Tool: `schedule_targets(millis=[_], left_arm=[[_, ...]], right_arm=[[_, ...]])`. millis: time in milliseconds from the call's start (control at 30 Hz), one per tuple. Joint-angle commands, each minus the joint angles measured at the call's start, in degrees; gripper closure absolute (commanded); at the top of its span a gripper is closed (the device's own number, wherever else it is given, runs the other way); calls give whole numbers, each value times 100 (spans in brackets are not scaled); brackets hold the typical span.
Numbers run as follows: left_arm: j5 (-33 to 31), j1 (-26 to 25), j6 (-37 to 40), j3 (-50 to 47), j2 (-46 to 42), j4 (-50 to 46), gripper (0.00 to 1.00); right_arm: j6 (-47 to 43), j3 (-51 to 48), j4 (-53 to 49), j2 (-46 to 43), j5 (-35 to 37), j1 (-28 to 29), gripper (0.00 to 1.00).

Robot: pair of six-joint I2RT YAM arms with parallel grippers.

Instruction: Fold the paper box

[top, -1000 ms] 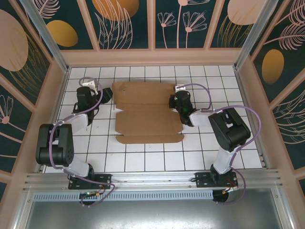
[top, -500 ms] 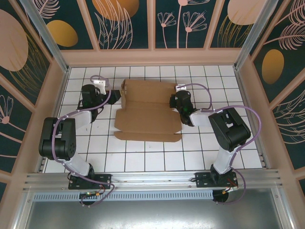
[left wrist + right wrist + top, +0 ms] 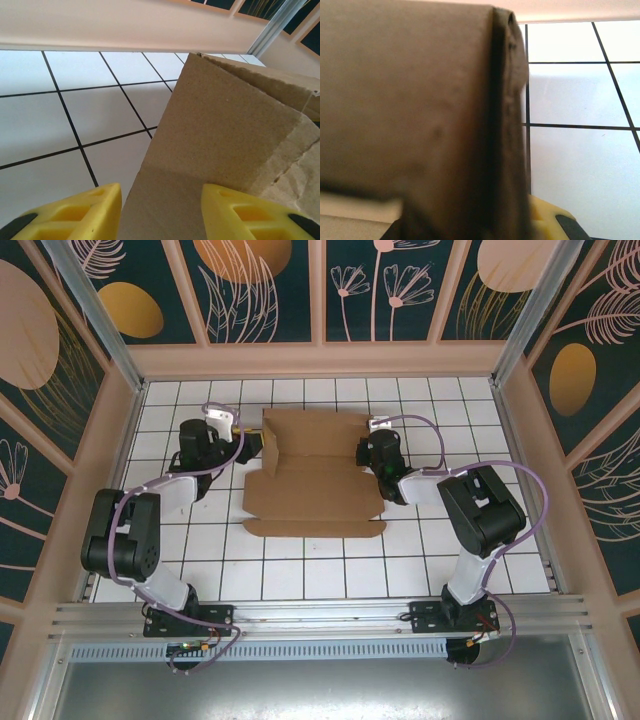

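Since the earlier frame the left gripper (image 3: 243, 437) has travelled right, toward the middle of the worktop, and the left side flap of the plain brown cardboard die-cut paper box (image 3: 315, 490), flat a second ago, now stands up from the sheet; the sheet's near edge has also slid a little to the right. The right gripper (image 3: 372, 452) has kept its place at the box's right edge. We note the paper box lying mid-width on the white tiled worktop (image 3: 480, 410), nearer the far edge than the near one. Its far panel stands up, its other main panels are flat and the long near flap is spread toward the arm bases. Left wrist view: the two yellow fingers (image 3: 75, 210) stand apart, and the raised flap rises between and beyond them, tilted, with a crease across its lower part and a rough torn-looking edge at right. We cannot tell whether either finger touches the cardboard. Right wrist view: a folded, doubled cardboard edge stands upright close to the lens, blurred, with one yellow finger (image 3: 547, 217) pressed just beside it at lower right. We record the right jaws as closed together, clamped on that right side flap. The two grippers sit at opposite ends of the box's far panel, well apart.
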Motion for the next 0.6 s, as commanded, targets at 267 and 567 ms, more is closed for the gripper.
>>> schedule_targets(millis=[267, 567], left_arm=[[-774, -233, 696, -388, -794, -497, 56], [144, -251, 1879, -325, -659, -578, 56]], right_arm=[[107, 106, -958, 297, 215, -123, 100], [-130, -164, -327, 111, -88, -141, 100]])
